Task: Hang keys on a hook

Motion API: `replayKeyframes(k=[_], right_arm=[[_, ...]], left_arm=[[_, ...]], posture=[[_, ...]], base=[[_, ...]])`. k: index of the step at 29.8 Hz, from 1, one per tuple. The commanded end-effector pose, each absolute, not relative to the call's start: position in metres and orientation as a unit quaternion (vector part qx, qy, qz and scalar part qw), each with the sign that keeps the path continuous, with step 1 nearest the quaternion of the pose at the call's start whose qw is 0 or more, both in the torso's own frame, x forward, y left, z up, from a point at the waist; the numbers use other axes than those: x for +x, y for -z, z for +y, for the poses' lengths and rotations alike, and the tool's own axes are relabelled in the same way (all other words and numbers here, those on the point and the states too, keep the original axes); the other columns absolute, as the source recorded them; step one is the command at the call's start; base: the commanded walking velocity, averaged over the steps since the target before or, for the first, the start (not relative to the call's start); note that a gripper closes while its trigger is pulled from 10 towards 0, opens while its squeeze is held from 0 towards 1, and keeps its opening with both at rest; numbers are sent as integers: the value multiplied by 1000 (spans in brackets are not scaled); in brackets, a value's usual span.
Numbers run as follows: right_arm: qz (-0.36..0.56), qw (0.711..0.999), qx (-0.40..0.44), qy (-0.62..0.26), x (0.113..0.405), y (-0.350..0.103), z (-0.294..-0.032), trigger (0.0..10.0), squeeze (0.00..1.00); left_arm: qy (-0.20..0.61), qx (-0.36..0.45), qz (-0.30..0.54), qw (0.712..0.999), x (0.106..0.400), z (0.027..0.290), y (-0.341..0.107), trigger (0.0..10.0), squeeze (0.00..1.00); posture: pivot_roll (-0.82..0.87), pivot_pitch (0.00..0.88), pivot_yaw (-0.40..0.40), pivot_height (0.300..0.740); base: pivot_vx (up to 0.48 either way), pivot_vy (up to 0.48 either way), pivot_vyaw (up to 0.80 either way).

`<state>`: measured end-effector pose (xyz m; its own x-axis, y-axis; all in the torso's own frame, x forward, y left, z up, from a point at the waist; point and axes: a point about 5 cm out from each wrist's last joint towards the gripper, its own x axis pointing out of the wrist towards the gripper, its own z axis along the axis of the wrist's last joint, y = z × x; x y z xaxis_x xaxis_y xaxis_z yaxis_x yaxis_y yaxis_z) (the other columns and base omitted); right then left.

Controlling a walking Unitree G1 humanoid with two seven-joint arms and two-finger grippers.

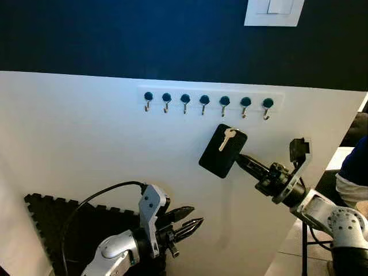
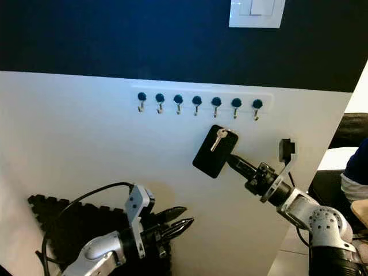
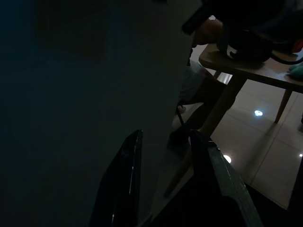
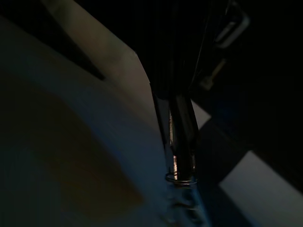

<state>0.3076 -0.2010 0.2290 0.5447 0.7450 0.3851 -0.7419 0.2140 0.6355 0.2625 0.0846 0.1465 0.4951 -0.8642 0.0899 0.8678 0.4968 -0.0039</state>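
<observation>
Nearest to me, low at about seven o'clock in my head view, my left gripper (image 1: 185, 223) idles in front of a black foam mat (image 1: 52, 218). Its two fingers are parted with nothing between them, and its wrist camera looks past them into shade toward a wooden table (image 3: 265, 71) and tiled floor. It is well apart from the hooks and plays no part in this.

Farther out, at about four o'clock, my right arm reaches up and leftward toward the white wall panel (image 1: 69, 144). My right gripper (image 1: 240, 157) is clenched on the right-hand long edge of a black key fob (image 1: 222, 151), which I hold up against the panel. The fob's long axis tilts from seven o'clock to one o'clock, and a silver key (image 1: 227, 138) lies on its face along the same tilt, bow uppermost. In my right wrist view I can make out a small wire ring (image 4: 180, 178) at the end of the dark fob, though little else.

Farthest, straight above, runs the hook rail (image 1: 208, 102) with seven blue-capped hooks. The key's bow sits just below the fifth hook (image 1: 223, 106), near twelve o'clock from it and apart, not yet on it. My judgement is that the move ahead is a short lift along twelve o'clock to bring the ring over that hook's tip, and my right arm is plainly the nearer one.
</observation>
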Motion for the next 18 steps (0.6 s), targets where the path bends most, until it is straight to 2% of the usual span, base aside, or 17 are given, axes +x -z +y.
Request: replayKeyframes(k=[1, 3, 7, 18], right_arm=[[-15, 765, 407, -498, 303, -235, -199, 10000, 0], [-41, 749, 409, -520, 299, -246, -199, 10000, 0], [-57, 744, 409, -525, 299, -252, -200, 10000, 0], [-52, 782, 423, -455, 319, -247, -213, 10000, 0]], left_arm=[[507, -28, -42, 860, 262, 81, -149, 10000, 0], [507, -28, -43, 860, 262, 81, -150, 10000, 0], [507, -28, -43, 860, 262, 81, -150, 10000, 0], [510, -28, -40, 859, 262, 79, -149, 10000, 0]], posture=[[61, 61, 17, 740], [60, 60, 17, 740], [60, 60, 17, 740], [61, 61, 17, 740]], base=[[0, 0, 0], [0, 0, 0], [0, 0, 0], [0, 0, 0]])
